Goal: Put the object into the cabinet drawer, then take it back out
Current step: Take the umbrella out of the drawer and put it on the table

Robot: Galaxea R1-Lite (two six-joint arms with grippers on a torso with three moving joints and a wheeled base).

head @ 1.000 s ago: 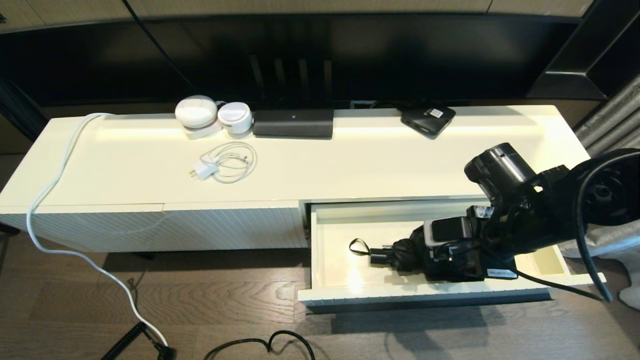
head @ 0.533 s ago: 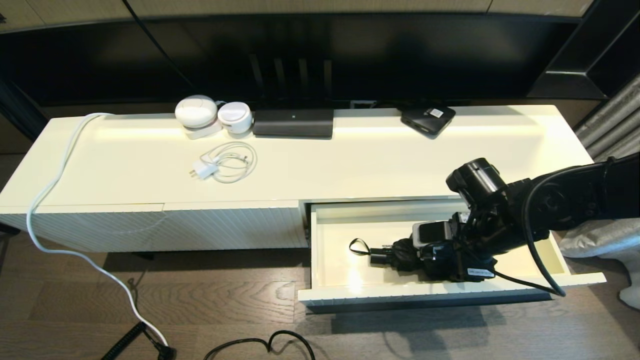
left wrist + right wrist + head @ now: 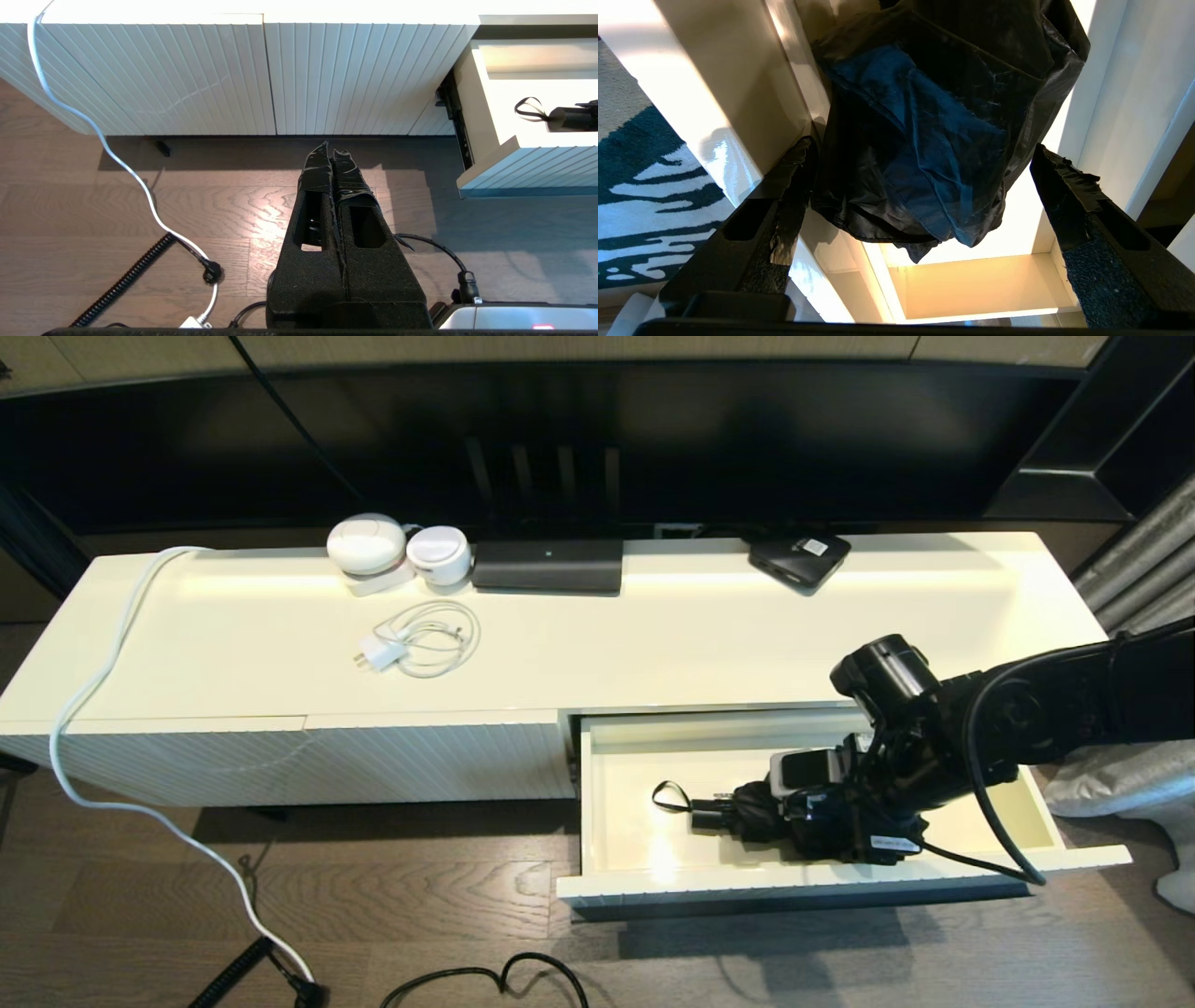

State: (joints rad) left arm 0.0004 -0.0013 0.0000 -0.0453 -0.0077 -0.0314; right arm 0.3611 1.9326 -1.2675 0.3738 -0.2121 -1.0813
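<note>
Cream-white drawer (image 3: 616, 882) pulled fully out of the cabinet (image 3: 280, 751), ribbed front toward the robot. Inside, lying flat on the floor of the drawer: black umbrella (image 3: 747, 807), handle and wrist loop (image 3: 667, 796) pointing toward the drawer's left wall, bare floor between loop and that wall. Bunched fabric toward the middle, under the right gripper (image 3: 794, 807). Right arm reaching in from the right, over the drawer's right end, wrist low between back wall and front edge.

In the right wrist view: fingers (image 3: 784, 186) spread wide, fabric of the umbrella (image 3: 934, 140) between them, one finger touching or nearly touching the cloth, the other clear of it with a gap. Not pinched. Drawer walls close on both sides of the fingers.

Left gripper (image 3: 332, 156) parked low in front of the cabinet, over the wood floor, fingers pressed together, well apart from the drawer.

On the cabinet top, toward the back edge: two white round devices (image 3: 397, 549), a long black device (image 3: 547, 566), a flat black box (image 3: 799, 558); coiled white charger (image 3: 415, 639) nearer the middle. Wide bare top above the drawer. White cable (image 3: 89, 691) hanging over the left end down to the floor.
</note>
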